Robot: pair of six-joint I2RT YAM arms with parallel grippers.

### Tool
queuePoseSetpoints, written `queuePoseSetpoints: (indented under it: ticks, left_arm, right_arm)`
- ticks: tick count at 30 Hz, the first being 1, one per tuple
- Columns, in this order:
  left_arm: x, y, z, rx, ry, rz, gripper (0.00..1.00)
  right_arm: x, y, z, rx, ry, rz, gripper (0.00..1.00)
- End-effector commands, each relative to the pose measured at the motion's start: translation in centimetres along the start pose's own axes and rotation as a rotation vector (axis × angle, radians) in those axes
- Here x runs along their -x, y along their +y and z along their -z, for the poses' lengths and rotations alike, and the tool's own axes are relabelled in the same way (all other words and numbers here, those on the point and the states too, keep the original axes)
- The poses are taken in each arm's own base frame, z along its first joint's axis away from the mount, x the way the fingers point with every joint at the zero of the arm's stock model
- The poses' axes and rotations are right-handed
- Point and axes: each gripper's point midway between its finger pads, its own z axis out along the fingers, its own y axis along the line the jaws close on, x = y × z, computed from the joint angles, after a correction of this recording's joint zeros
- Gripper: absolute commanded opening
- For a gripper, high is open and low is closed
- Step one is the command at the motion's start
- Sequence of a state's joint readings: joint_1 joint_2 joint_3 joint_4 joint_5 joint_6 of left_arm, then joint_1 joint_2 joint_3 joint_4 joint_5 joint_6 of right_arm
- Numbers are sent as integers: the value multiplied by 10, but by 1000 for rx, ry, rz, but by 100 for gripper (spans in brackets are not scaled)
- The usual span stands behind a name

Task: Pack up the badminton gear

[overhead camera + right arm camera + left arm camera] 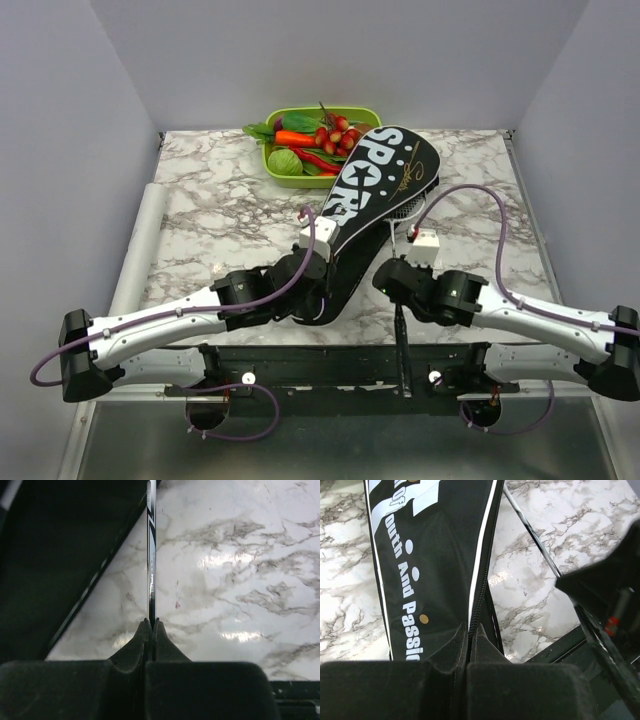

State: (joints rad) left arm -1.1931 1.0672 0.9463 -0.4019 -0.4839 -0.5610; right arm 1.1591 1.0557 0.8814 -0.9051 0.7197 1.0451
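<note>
Counter edges: your counter (220, 210) is marbled and closed in by grey walls at the back and both sides. The arm bases sit along its near edge.
Open room: you have bare marble to the left of the bag and on the far right. The middle is crowded.
Bag: the black bag (375, 185) lettered "SPORT" lies diagonally across the middle. Its wide end is at the back right and its narrow end points toward the near left.
Left fingers: your left fingers (465, 637) are pressed together on the bag's zipper edge, at its narrow part.
Right fingers: your right fingers (148, 630) pinch the thin shaft of a racket (151, 555), just beside the bag's right edge.
Racket: its black handle reaches back over the near edge between the arm bases. Its strung head shows at the bag's right side, and you cannot tell whether it lies in the bag or under it.
In the way: your two wrists sit near each other on either side of the bag's narrow part. A white roll (140, 240) lies along the left edge.
Tray: the green tray (345, 112) sits at the back centre and holds toy vegetables. The bag's wide end reaches its right corner.
</note>
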Motion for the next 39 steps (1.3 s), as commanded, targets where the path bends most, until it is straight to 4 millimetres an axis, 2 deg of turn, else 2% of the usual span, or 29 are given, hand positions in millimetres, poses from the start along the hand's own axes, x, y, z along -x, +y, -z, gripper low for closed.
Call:
queuePoseSetpoints:
  ticks: [1, 6, 7, 10, 14, 15, 16, 19, 21, 22, 25, 28, 29, 31, 32, 35, 36, 39]
  left_arm:
    - [-4, -5, -4, -27, -26, 74, 0]
    - [-30, 5, -15, -8, -17, 88, 0]
    - [-34, 6, -17, -8, -14, 88, 0]
    - [-46, 7, -23, -6, -2, 98, 0]
    - [-63, 3, -34, -18, 30, 108, 0]
    - [-66, -1, -36, -35, 38, 124, 0]
    - [-68, -3, -38, -43, 42, 132, 0]
    - [-78, -11, -44, -82, 53, 169, 0]
    - [-86, -11, -48, -88, 58, 178, 0]
    - [-88, -12, -49, -91, 64, 186, 0]
    - [-98, -12, -55, -91, 78, 191, 0]
    - [-107, -15, -61, -104, 92, 202, 0]
    - [-112, -17, -62, -110, 106, 203, 0]
    - [-113, -20, -65, -123, 107, 206, 0]
    - [-114, -20, -66, -123, 109, 205, 0]
    - [-111, -20, -66, -121, 102, 202, 0]
    - [-109, -19, -66, -114, 97, 198, 0]
    - [-104, -19, -65, -108, 88, 190, 0]
  right_arm:
    - [41, 27, -38, 42, -117, -102, 1]
    - [67, 33, -69, 33, -131, -188, 1]
    - [67, 33, -79, 20, -117, -197, 1]
    - [77, 46, -95, 55, -104, -240, 1]
    - [79, 66, -129, 109, -72, -288, 1]
    - [87, 73, -135, 149, -92, -321, 1]
    - [92, 69, -145, 151, -93, -349, 1]
    - [102, 81, -162, 207, -80, -362, 1]
    - [95, 89, -175, 216, -44, -320, 1]
    - [101, 95, -175, 231, -48, -316, 1]
    - [94, 97, -179, 240, -24, -300, 1]
    - [105, 105, -171, 300, -53, -319, 1]
    - [102, 106, -168, 312, -42, -313, 2]
    - [100, 106, -164, 325, -36, -303, 12]
    - [96, 105, -161, 335, -24, -300, 29]
    - [90, 100, -150, 346, -11, -293, 50]
    - [80, 93, -150, 333, 8, -285, 52]
    - [66, 76, -139, 309, 25, -263, 56]
